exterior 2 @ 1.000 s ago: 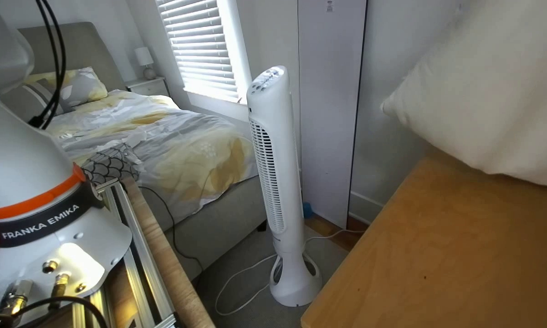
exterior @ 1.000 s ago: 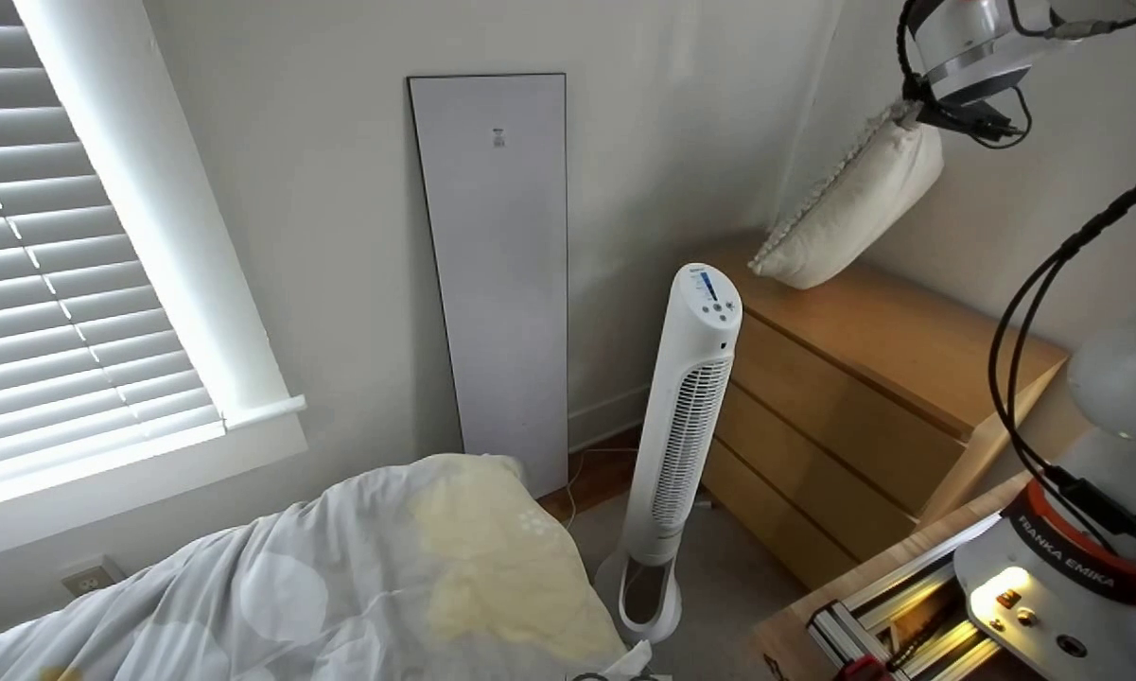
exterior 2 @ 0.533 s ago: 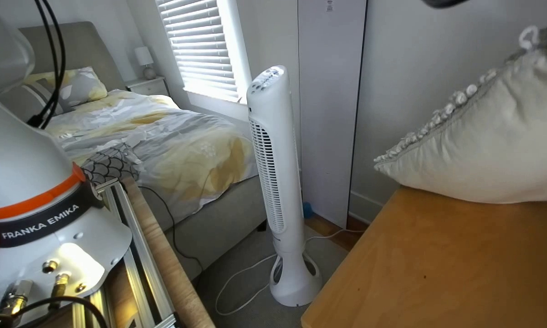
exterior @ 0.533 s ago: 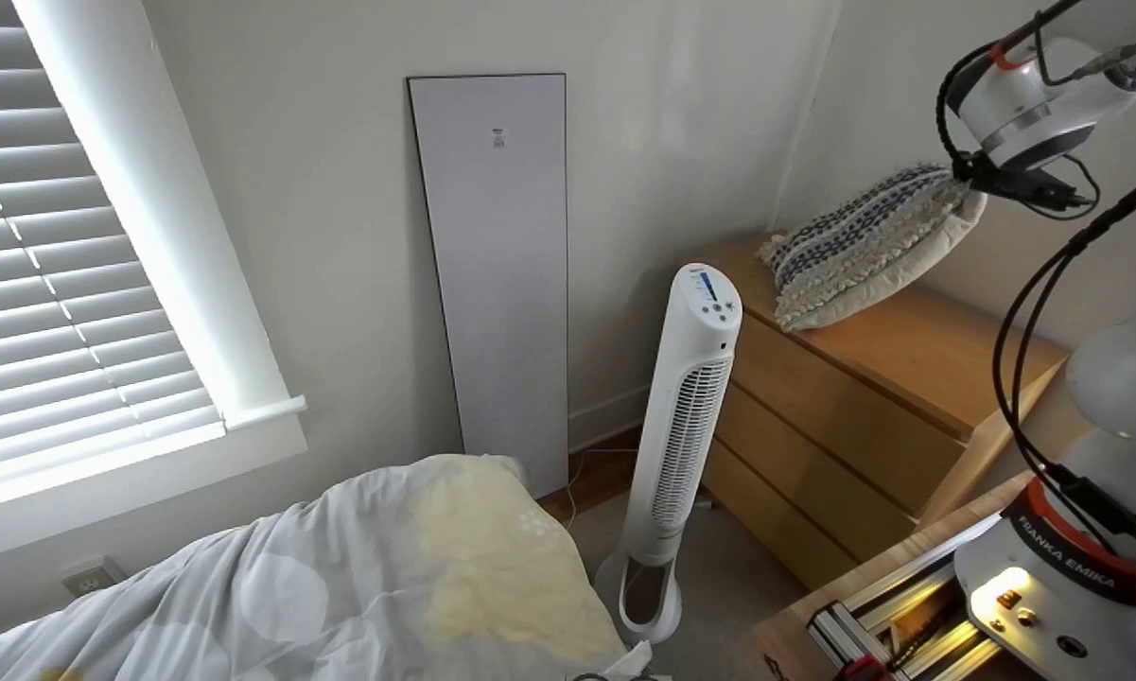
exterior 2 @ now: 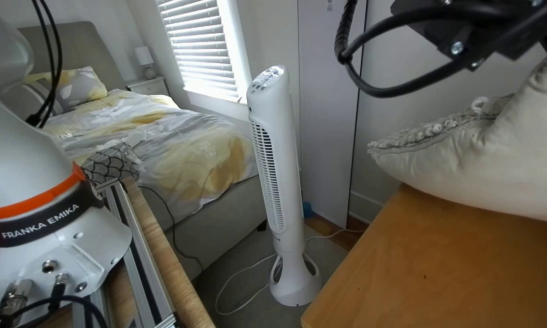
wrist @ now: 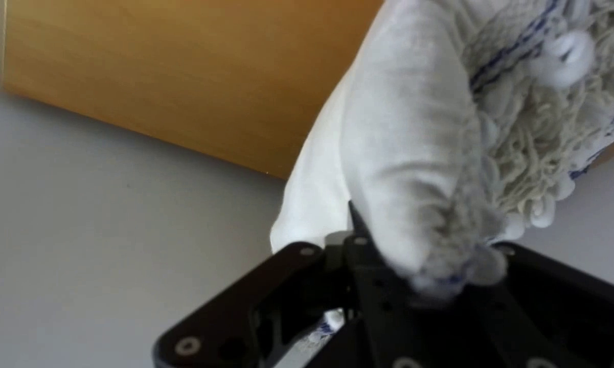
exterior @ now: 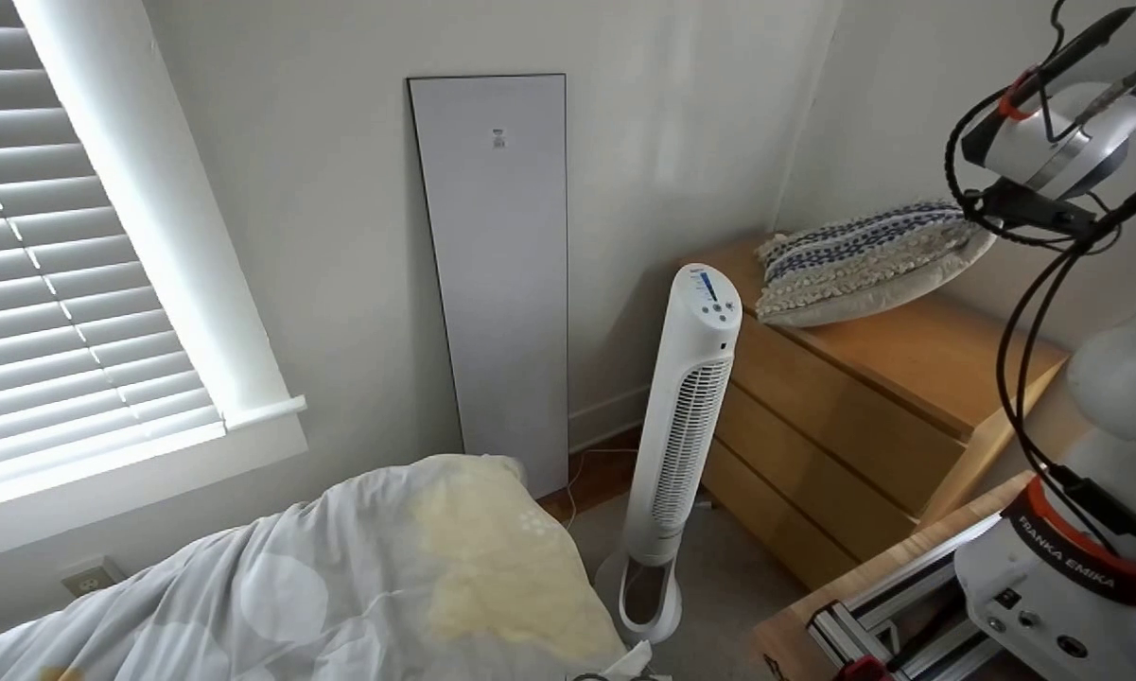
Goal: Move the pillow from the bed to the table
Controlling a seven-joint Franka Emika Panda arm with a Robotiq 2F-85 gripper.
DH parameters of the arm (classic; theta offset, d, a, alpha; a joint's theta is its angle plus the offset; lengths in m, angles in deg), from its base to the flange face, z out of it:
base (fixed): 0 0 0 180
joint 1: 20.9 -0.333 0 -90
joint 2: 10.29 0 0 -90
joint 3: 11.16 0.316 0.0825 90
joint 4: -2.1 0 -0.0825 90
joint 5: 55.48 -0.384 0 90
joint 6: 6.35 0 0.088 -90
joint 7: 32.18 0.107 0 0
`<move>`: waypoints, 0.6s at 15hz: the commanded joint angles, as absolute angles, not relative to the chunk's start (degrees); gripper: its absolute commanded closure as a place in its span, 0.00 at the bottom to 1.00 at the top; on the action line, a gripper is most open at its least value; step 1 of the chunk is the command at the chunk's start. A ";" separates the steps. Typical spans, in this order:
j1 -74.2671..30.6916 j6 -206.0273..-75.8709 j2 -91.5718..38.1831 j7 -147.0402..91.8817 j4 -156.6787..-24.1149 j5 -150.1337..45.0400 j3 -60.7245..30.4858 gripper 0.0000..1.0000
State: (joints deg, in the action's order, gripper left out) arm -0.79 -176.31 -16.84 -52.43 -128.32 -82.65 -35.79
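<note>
The pillow (exterior: 861, 270), with its navy-and-white woven face up and its cream side below, slants over the table (exterior: 984, 355). Its low end lies at the table's far corner and juts past the edge, while the end near my hand is raised. Cream underside of the pillow (exterior 2: 473, 177) meets or nearly meets the table top (exterior 2: 391, 282) in an exterior view. In the wrist view my gripper (wrist: 423, 243) is shut on a bunched corner of the pillow (wrist: 399, 112); the right finger is mostly hidden by cloth. The bed (exterior 2: 200, 159) shows in both exterior views.
A white tower fan (exterior: 681, 416) stands close beside the table's front, between it and the bed. A tall white panel (exterior: 492, 284) leans on the wall. Black cables (exterior 2: 391, 86) loop from the arm near the pillow. The robot's base (exterior: 1050, 567) is mounted beside the table.
My gripper has come down and toward the robot's base. The pillow went down with it onto or close over the table, tipping flatter, and its patterned face now shows on top.
</note>
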 commanded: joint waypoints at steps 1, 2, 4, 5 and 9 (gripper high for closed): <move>0.02 -170.51 -14.02 -42.70 -129.14 -71.64 -35.24 0.96; 0.01 -169.30 -13.55 -41.60 -129.45 -69.18 -35.15 0.96; -0.06 -167.02 -12.99 -39.84 -129.87 -65.19 -35.00 0.96; -0.01 -166.65 -13.06 -39.43 -130.08 -63.24 -35.02 0.96; 0.22 -167.25 -13.59 -37.88 -131.32 -58.15 -35.28 0.96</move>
